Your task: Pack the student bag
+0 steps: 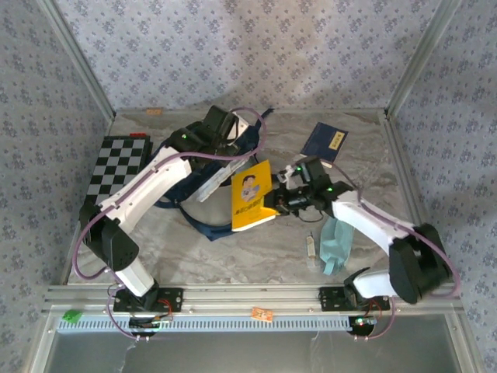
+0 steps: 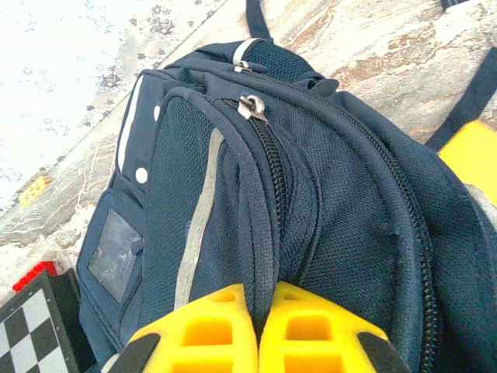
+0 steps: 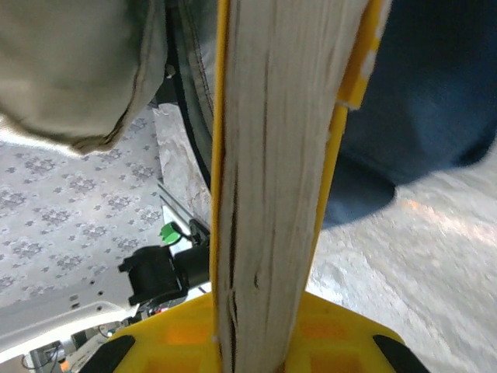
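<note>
From above, the student bag (image 1: 198, 211) lies left of centre on the table (image 1: 233, 260), mostly under the left arm, whose left gripper (image 1: 221, 128) sits on the bag's far end. The right gripper (image 1: 281, 200) holds a yellow book (image 1: 252, 194) by its right edge, and the book's other side meets the bag. A blue notebook (image 1: 324, 142), a teal pouch (image 1: 335, 242) and a small pale stick-like item (image 1: 311, 245) lie loose on the right, so I judge the packing barely begun. Bare table is widest between the bag and the arm bases. A checkerboard (image 1: 116, 165) crowds the bag's left, and the pouch lies right under the right forearm.

At the left wrist, the left gripper (image 2: 262, 299) has its fingers nearly together, pinching a raised seam of the student bag (image 2: 342, 202). The zip with its pull (image 2: 250, 107) looks done up here, and I cannot tell whether another compartment is open.

At the right wrist, the right gripper (image 3: 260, 326) is clamped on the yellow book (image 3: 272, 179), seen edge-on with its pages facing the camera. Navy fabric of the student bag (image 3: 435, 85) is just beyond on the right, and a greyish cloth (image 3: 70, 62) hangs close on the left, leaving the book little room sideways.
</note>
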